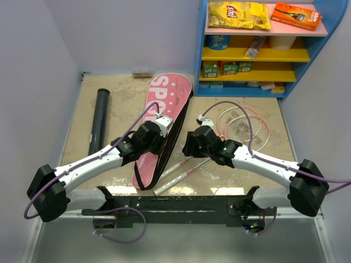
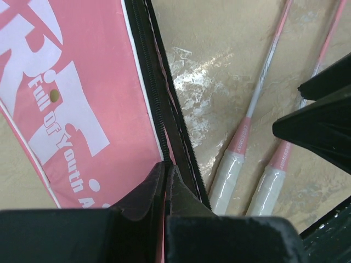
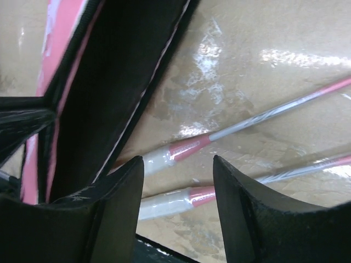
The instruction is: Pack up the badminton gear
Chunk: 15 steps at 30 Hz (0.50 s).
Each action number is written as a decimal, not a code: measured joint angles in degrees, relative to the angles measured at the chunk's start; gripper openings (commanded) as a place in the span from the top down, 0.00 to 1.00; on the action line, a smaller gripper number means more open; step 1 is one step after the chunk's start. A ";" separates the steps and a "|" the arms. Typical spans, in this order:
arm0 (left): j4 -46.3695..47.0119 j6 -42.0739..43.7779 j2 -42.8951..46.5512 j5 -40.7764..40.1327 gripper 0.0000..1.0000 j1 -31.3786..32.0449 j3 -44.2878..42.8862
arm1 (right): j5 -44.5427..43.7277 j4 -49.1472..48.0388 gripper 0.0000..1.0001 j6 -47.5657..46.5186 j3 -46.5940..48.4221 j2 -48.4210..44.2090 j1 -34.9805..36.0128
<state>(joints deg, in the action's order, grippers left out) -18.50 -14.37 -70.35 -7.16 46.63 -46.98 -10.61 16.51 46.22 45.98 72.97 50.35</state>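
Black fingers of the left gripper (image 2: 165, 171) are pressed together on the dark zipped edge of the bag (image 2: 71, 109), with a sliver of pink lining caught between them. That edge is lifted off the table (image 1: 247, 170), so the black inside of the bag shows beside the pink lettered face.

Just to the right, the right gripper (image 3: 176, 161) stands with its jaws apart and nothing between them. It is above the pale handles of the rackets (image 3: 181, 148). It does not touch them.

The bag lies slantwise in the middle of the table, its wide lettered end far from the arms and its narrow end near their bases. The two rackets lie just right of the narrow end, handles side by side and close to the bag's edge. Their thin shafts run away to the far right, where the pink-framed heads overlap.

Well to the left of the bag, a tube (image 1: 100, 118) lies lengthwise near the left wall.

At the far right stands a blue and yellow shelf (image 1: 307, 55), with a yellow packet (image 1: 238, 15) and an orange box (image 1: 296, 15) on its top board.
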 measured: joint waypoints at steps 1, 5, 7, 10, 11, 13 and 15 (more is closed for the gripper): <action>-0.13 -0.02 0.90 -0.20 1.00 0.00 0.00 | -1.18 0.70 0.37 0.31 0.20 -0.13 0.00; -0.33 -0.44 4.09 -1.40 1.00 -0.35 0.70 | -5.79 4.52 0.37 1.44 1.64 -0.26 -0.76; -0.44 -1.27 5.55 -2.25 1.00 -0.59 1.62 | -7.61 6.23 0.36 2.27 1.81 -0.26 -1.66; -0.72 -2.32 7.48 -3.58 1.00 -1.14 2.54 | -10.05 9.03 0.36 3.76 1.81 -0.28 -3.08; -0.92 -2.62 8.26 -3.98 1.00 -1.36 2.75 | -11.06 9.99 0.36 4.44 1.81 -0.28 -3.45; -1.44 -2.82 9.70 -4.48 1.00 -1.95 2.78 | -12.63 11.82 0.36 5.90 1.81 -0.28 -4.00; -1.77 -2.86 10.97 -4.66 1.00 -2.47 2.75 | -13.94 13.77 0.36 7.41 1.81 -0.31 -4.17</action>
<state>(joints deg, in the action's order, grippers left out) -20.27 -17.23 -59.37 -11.81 44.16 -44.23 -24.56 30.28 53.63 47.79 72.66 46.17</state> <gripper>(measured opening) 0.023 0.637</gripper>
